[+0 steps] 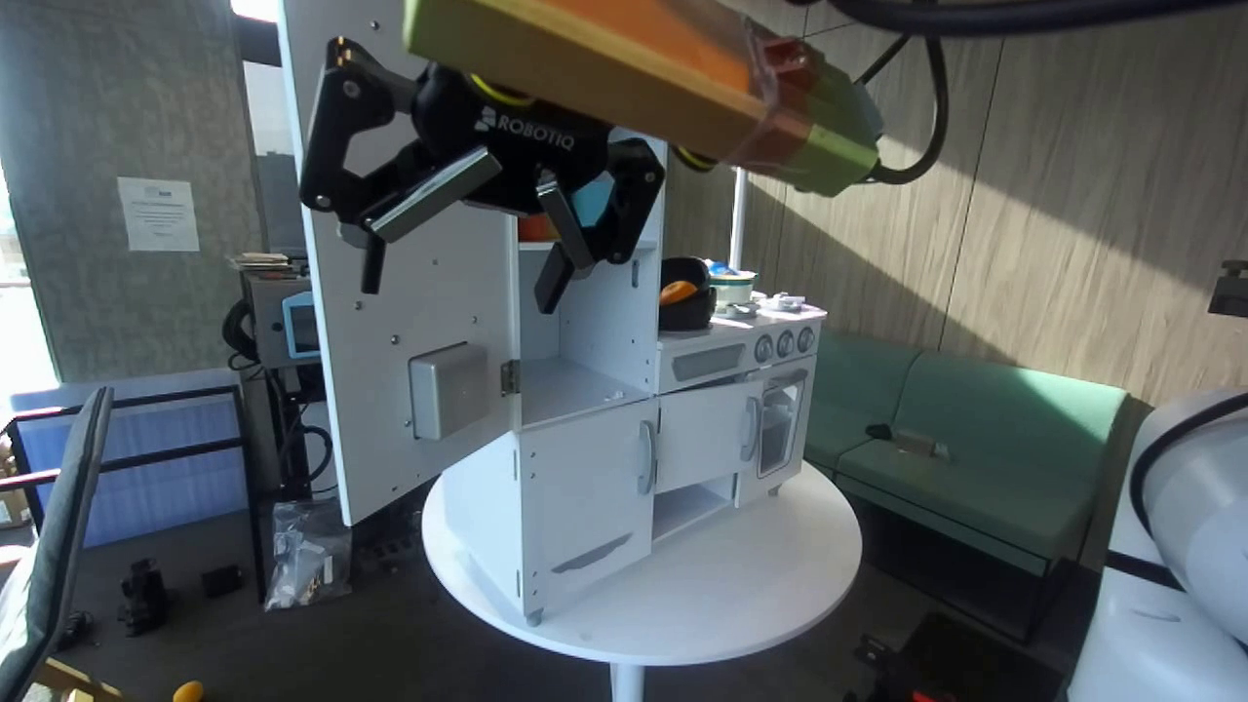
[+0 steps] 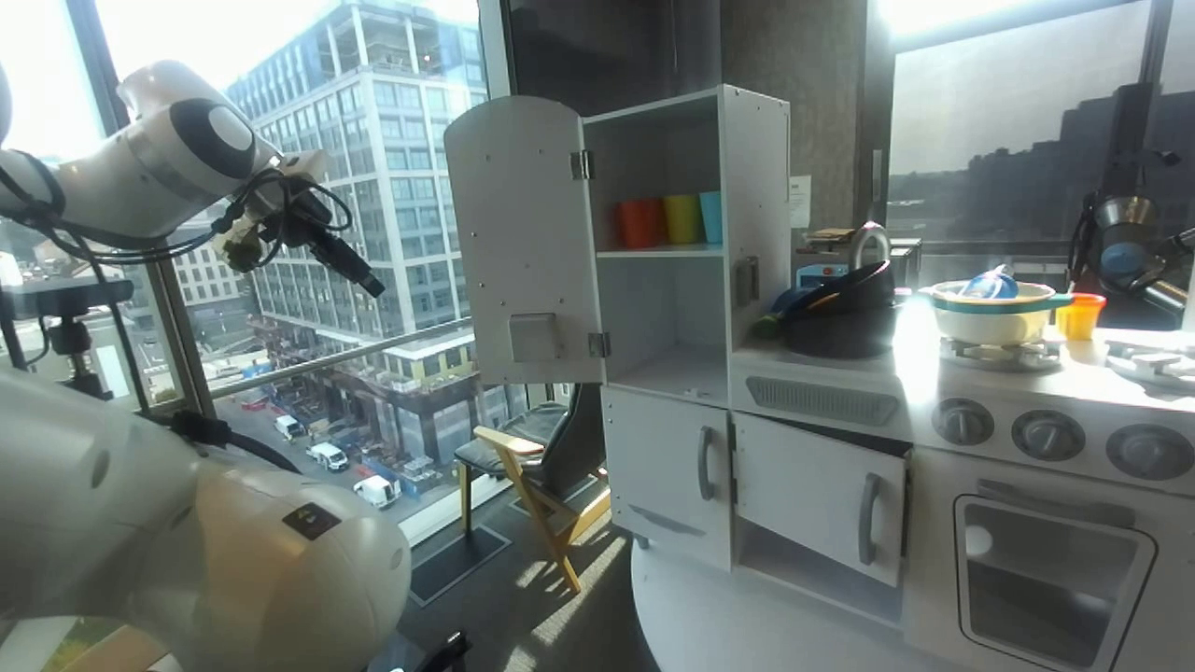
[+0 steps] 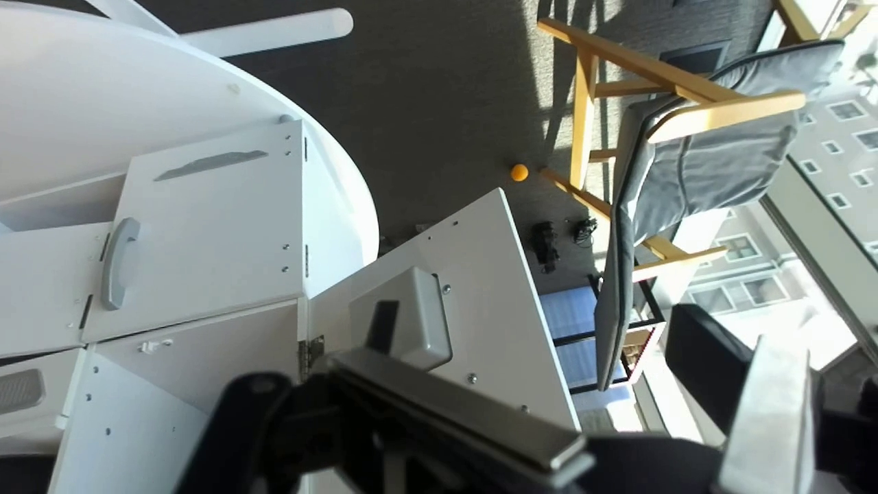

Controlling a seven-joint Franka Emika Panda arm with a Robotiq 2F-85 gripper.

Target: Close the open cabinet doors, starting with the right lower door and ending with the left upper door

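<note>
The left upper door [image 1: 375, 390], a tall white panel with a grey box low on it, stands wide open in both exterior views [image 2: 523, 224] and the wrist view [image 3: 490, 274]. The right lower door [image 1: 704, 434], a small white panel with a grey handle, looks slightly ajar; a dark gap shows along its top [image 2: 803, 490]. The wider left lower door [image 1: 585, 478] looks shut [image 3: 212, 213]. My gripper [image 1: 460, 283] is open and empty, its fingers spread [image 3: 542, 343]. In an exterior view the gripper [image 2: 372, 282] hangs apart from the open tall door, on its outer side.
The white cabinet stands on a round white table [image 1: 780, 585]. Coloured cups [image 2: 639, 224] sit on its upper shelf. A black pot [image 2: 840, 313] and a white pan [image 2: 991, 317] stand on the stove top. A grey chair [image 3: 706, 158] stands beyond the tall door.
</note>
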